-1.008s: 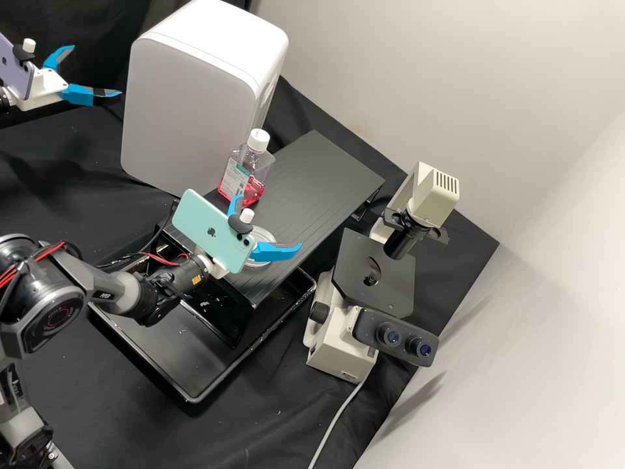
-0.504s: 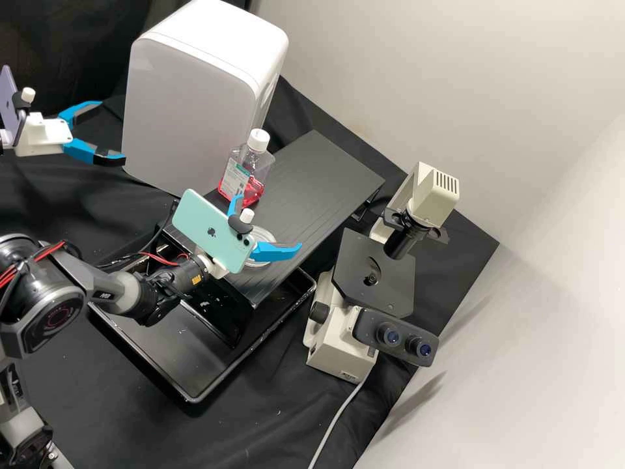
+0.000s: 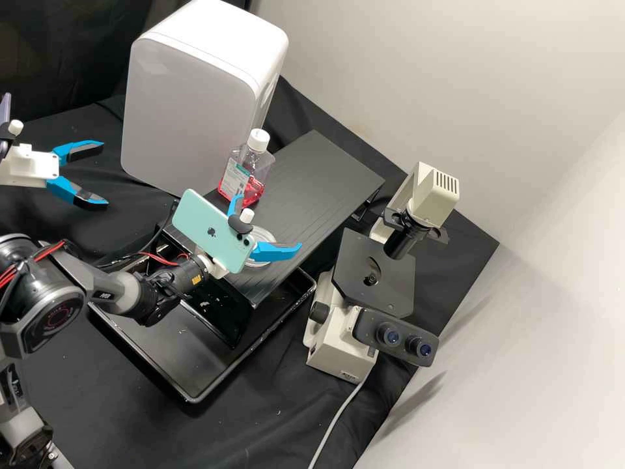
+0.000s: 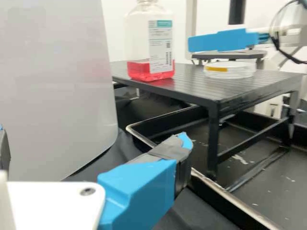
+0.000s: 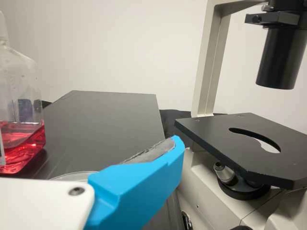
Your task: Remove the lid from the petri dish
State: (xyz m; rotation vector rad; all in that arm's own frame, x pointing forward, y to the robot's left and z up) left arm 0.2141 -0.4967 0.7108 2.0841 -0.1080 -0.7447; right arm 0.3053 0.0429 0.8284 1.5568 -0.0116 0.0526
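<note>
Dish: clear round plastic petri dish, its clear lid on it, stands on the black raised platform. It is near the platform edge where the right arm comes in, and apart from the clear flask of red liquid.
Right jaws: spread wide and pinching nothing. One blue finger lies flat just above the lid and the other finger lies level too. I cannot tell if the lower pad touches the lid.
Left jaws: also spread and empty. The blue fingers are low over the black cloth worktop, beside the white rounded box and well apart from the dish.
Nearer arm: the right one, clearly.
Axis: the dish is round and flat, so it has no long axis. I judge that the right jaws must come to two opposite sides of the lid rim before they close.
Edges: past the near platform edge there is a drop to the black tray. The white microscope stands beyond the platform's other side.
Room: the space over the lid looks free for a straight lift.
</note>
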